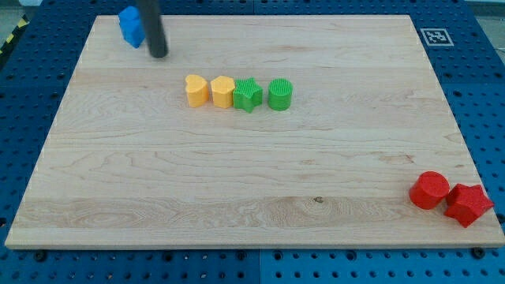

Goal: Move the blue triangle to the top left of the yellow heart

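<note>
The blue triangle [131, 27] lies at the view's top left corner of the wooden board [237, 173], partly hidden by the rod. My tip [158, 54] rests just right of and below the blue block, close to touching it. The yellow heart [196, 90] sits below and to the right of my tip, at the left end of a row of blocks.
In the row, right of the heart, stand a yellow block [222, 91], a green star [248, 95] and a green cylinder [280, 94]. A red cylinder [430, 190] and a red block [468, 204] sit at the bottom right corner.
</note>
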Controlling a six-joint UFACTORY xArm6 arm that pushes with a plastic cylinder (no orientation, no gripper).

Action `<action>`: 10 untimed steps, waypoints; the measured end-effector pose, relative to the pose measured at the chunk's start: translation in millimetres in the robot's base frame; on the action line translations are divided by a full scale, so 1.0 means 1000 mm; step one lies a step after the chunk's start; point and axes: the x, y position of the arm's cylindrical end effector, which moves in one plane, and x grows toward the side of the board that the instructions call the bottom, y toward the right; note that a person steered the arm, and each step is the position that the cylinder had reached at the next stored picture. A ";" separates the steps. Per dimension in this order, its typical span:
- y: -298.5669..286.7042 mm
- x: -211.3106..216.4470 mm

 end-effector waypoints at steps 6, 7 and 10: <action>-0.002 0.001; 0.015 0.031; 0.020 0.047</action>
